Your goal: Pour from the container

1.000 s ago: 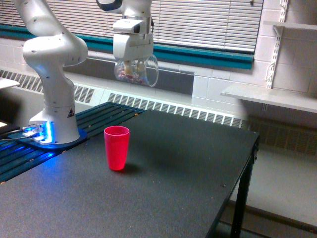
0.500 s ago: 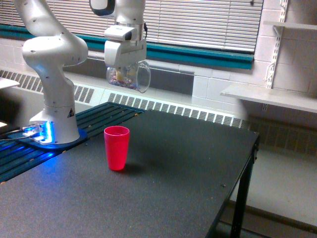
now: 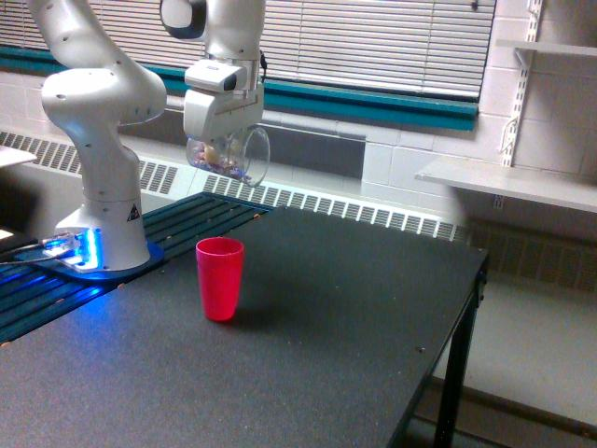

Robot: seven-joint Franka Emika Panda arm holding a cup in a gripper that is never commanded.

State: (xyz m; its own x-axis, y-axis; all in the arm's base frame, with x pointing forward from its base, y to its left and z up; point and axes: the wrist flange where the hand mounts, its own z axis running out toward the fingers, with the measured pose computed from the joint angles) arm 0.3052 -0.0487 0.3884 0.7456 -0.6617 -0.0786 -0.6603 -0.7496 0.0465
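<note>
One clear container (image 3: 227,155) hangs in the air under the gripper (image 3: 220,140), which is clamped on its upper part; the fingers themselves are hard to make out through the see-through plastic. Small pale and reddish pieces lie inside it, too blurred to name. Its open round mouth points toward the exterior view's right. It hangs well above the red cup (image 3: 220,277), slightly toward the far side, and apart from it. That cup stands upright on the dark table (image 3: 354,327), whose near edge is cut off. The white arm's base (image 3: 101,224) stands at the left, lit blue below. Window blinds (image 3: 373,42) and a shelf (image 3: 508,182) fill the far wall.
</note>
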